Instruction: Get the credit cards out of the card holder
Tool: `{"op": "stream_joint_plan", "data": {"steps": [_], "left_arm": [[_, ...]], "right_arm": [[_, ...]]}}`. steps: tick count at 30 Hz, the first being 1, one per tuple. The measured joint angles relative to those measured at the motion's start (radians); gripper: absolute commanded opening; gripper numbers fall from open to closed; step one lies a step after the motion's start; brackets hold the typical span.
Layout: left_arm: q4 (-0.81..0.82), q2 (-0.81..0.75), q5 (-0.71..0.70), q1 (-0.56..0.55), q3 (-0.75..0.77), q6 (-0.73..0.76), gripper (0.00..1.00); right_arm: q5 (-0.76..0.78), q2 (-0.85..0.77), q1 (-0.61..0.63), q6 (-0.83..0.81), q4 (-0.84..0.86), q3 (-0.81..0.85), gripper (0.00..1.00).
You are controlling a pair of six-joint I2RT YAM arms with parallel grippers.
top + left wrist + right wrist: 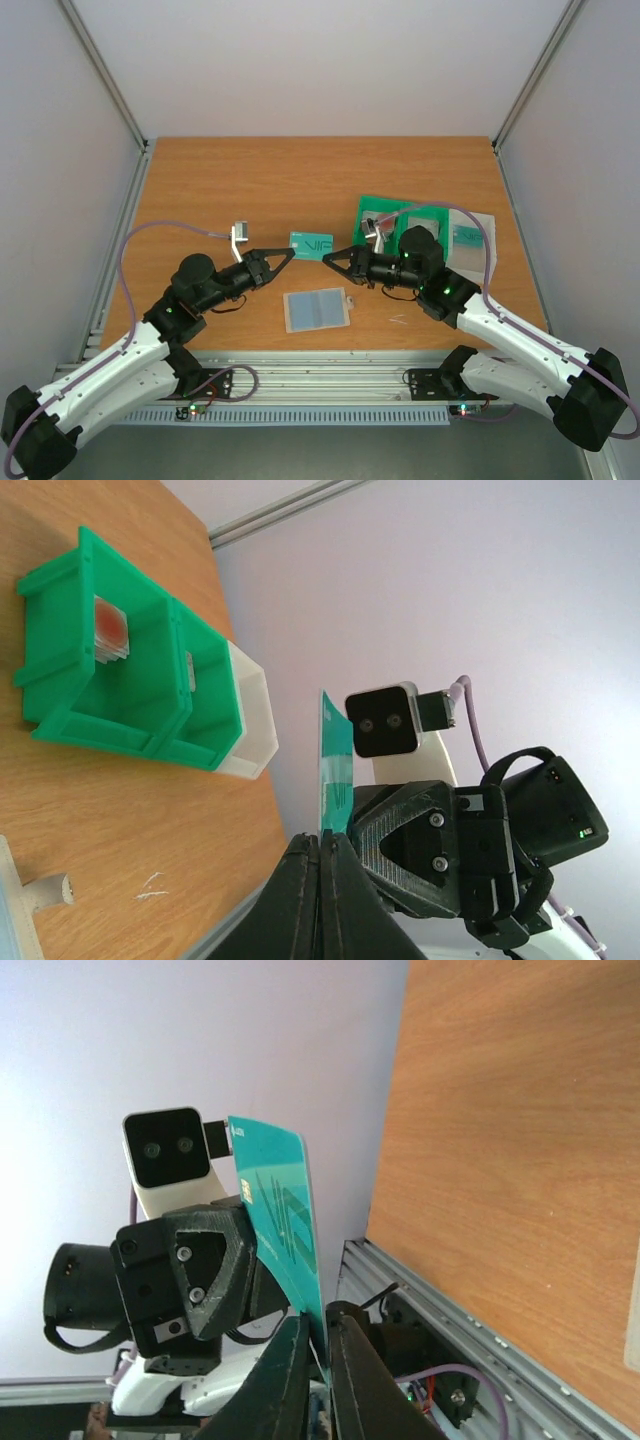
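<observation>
Left gripper (pixel 291 252): jaws clamped on one edge of the teal credit card (pixel 311 245). Right gripper (pixel 328 257): jaws straddle the opposite edge with a narrow gap; contact cannot be determined. The card holder (pixel 316 309) lies flat, just nearward of both fingertips.

a wooden table (pixel 260 180), orange-brown. near its front edge the pale blue card holder (pixel 316 310) lies flat — further right sit a green tray (pixel 372 206) and, just beside it, a white box (pixel 488 232).
</observation>
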Motion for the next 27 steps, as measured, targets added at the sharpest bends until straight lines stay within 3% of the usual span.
{"op": "stream_joint_plan", "data": {"steps": [4,12,15,16,27], "left_arm": [[0.018,0.002,-0.005,0.0,-0.013,-0.011,0.04],[0.014,0.001,-0.02,0.0,-0.031,-0.031,0.69],[-0.012,-0.007,-0.035,0.0,-0.031,-0.03,0.86],[-0.025,-0.012,-0.04,0.0,-0.031,-0.026,0.97],[-0.292,-0.024,-0.064,0.0,0.021,0.068,0.99]], "right_arm": [[0.0,0.0,0.0,-0.004,0.013,-0.001,0.01],[0.001,-0.003,0.0,-0.035,-0.009,-0.002,0.01],[0.013,-0.01,0.0,-0.085,-0.097,0.01,0.01],[0.02,-0.01,0.0,-0.111,-0.145,0.025,0.01],[0.121,0.018,-0.078,-0.403,-0.581,0.298,0.01]]}}
